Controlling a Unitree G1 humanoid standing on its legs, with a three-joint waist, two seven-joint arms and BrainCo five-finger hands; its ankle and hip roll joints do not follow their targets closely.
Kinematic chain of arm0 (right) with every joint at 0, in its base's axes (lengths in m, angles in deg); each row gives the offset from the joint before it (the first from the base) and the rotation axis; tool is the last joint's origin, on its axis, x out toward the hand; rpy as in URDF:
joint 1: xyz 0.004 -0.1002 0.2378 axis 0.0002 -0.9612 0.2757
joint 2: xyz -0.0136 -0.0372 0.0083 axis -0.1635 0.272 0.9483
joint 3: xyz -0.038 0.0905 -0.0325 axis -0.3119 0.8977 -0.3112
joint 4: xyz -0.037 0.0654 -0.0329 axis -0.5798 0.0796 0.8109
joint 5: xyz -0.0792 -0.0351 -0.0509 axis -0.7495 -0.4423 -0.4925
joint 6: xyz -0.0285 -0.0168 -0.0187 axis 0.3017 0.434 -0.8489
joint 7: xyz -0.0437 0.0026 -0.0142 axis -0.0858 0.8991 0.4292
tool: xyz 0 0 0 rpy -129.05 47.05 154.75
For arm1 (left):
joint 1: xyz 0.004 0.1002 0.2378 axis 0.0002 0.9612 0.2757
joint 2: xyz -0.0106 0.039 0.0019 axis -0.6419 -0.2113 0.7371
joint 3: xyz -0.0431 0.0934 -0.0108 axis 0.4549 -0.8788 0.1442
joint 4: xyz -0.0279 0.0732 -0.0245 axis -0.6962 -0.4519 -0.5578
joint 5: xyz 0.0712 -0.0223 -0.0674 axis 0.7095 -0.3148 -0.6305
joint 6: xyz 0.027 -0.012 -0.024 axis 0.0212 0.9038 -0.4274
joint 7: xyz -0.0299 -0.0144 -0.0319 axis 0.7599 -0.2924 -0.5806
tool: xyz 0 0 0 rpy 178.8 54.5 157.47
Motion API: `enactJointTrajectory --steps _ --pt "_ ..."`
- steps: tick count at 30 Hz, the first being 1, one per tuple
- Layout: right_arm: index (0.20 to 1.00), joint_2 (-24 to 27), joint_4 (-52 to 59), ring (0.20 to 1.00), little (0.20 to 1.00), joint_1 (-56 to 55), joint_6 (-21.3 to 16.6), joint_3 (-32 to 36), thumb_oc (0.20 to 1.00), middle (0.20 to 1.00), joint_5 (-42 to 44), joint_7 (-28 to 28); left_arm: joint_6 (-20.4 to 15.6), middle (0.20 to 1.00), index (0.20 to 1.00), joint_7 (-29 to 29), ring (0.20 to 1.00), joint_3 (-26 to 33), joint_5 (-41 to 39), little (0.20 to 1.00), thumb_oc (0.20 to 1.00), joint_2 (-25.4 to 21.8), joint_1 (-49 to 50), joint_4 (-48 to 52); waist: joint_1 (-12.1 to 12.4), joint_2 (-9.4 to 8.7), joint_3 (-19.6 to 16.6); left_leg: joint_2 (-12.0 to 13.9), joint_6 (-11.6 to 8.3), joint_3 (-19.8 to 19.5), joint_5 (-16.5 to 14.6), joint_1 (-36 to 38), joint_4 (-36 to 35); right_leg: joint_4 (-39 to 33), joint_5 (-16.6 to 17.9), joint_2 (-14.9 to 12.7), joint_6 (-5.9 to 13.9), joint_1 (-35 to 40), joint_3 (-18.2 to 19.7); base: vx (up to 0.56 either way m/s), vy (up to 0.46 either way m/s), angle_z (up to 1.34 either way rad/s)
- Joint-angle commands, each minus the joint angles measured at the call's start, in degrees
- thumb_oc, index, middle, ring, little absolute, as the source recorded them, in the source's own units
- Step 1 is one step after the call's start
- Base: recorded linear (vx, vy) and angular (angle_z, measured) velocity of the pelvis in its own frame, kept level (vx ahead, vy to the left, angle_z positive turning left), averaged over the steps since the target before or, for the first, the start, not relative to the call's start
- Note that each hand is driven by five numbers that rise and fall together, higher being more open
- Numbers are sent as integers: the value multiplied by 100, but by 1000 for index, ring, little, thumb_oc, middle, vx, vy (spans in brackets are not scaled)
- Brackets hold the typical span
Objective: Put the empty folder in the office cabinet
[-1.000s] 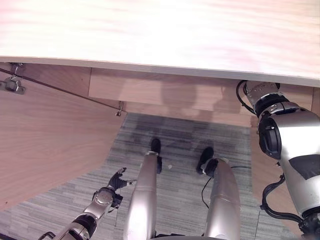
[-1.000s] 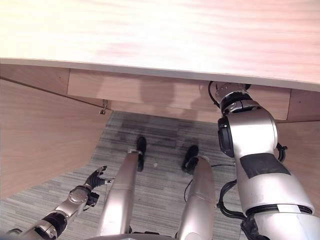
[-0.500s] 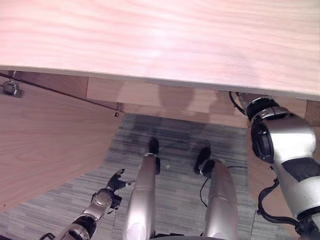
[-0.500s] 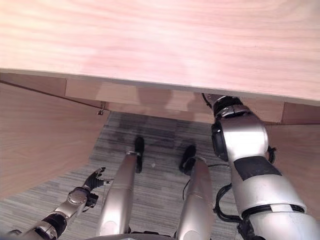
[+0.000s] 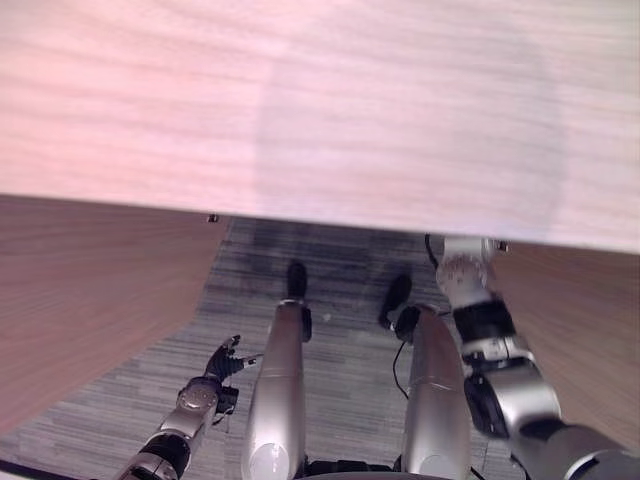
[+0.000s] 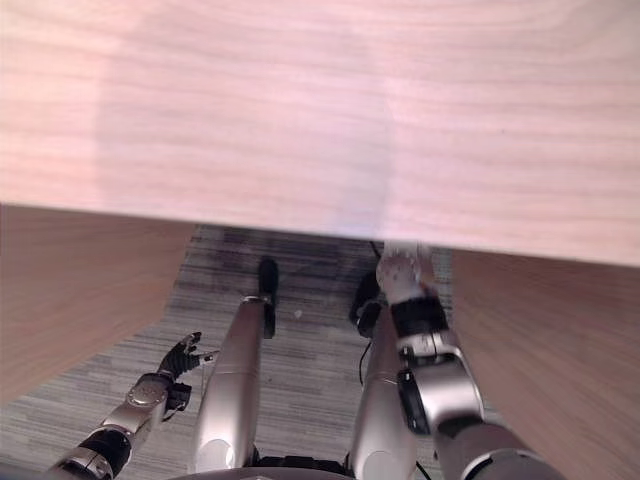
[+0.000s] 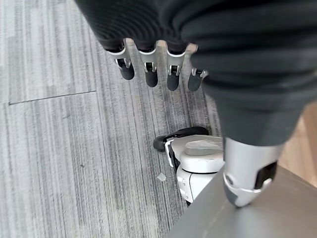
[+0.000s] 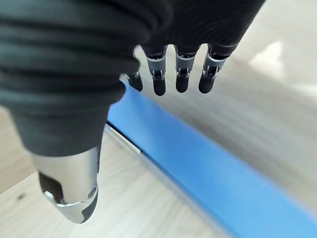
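You are at the release end of the job, by my reading: the blue folder (image 8: 208,173) lies flat on a pale wooden surface, which I take to be a shelf of the office cabinet (image 5: 400,110), and your right hand (image 8: 74,74) hangs just above it, fingers (image 8: 181,74) straight and spread, thumb apart, pinching nothing; the folder looks slim, closed and smooth-faced, with a thin pale edge along one long side, so it should sit where it lies; whether it is fully in I cannot tell; your next move, I judge, calls for drawing the right arm (image 5: 490,330) out from under the cabinet's top panel without catching the folder; your left hand (image 5: 225,358) hangs low over the grey carpet (image 7: 49,148), fingers loosely extended and empty.
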Motion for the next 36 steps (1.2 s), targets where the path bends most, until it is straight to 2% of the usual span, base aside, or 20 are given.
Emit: enactJointTrajectory --steps 1,9,16,22,29,36 --pt "1000 125 656 1000 1000 85 -269 34 1000 1000 -468 -638 25 1000 1000 -265 1000 -78 376 1000 1000 284 225 68 -23 149 147 36 214 -94 -723 795 -299 285 -851 246 447 578 124 -17 16 -6" --pt "1000 97 1200 1000 1000 -1354 23 -250 1000 1000 -506 -1420 -20 1000 1000 -425 1000 165 479 1000 1000 304 486 183 -153 129 167 63 199 -38 -602 897 -527 141 -740 224 499 624 118 -6 8 -3" --pt "1000 144 1043 1000 1000 -1792 231 -422 1000 1000 -605 -1689 -61 1000 1000 -480 1000 306 393 1000 1000 273 546 239 -188 113 167 80 196 -38 -590 908 -514 111 -688 208 529 647 130 -4 1 -1" --pt "1000 234 829 1000 1000 -1825 342 -546 1000 1000 -820 -1729 -113 1000 1000 -519 1000 356 351 1000 1000 235 560 292 -192 111 167 90 191 -20 -596 957 -524 80 -626 198 562 690 159 0 0 0" --pt "1000 339 143 1000 1000 -1892 591 -766 1000 1000 -1257 -1684 -152 1000 1000 -562 1000 401 316 1000 1000 207 569 306 -173 117 146 90 161 -3 -461 1081 -765 -157 -488 201 592 821 146 0 0 0" --pt "1000 540 -1410 1000 1000 -1872 978 -988 1000 1000 -2402 -1347 -259 1000 1000 -548 1000 426 346 1000 1000 187 513 261 -155 152 92 80 109 -15 -250 1338 -1164 -502 -311 213 648 1053 87 0 0 0"
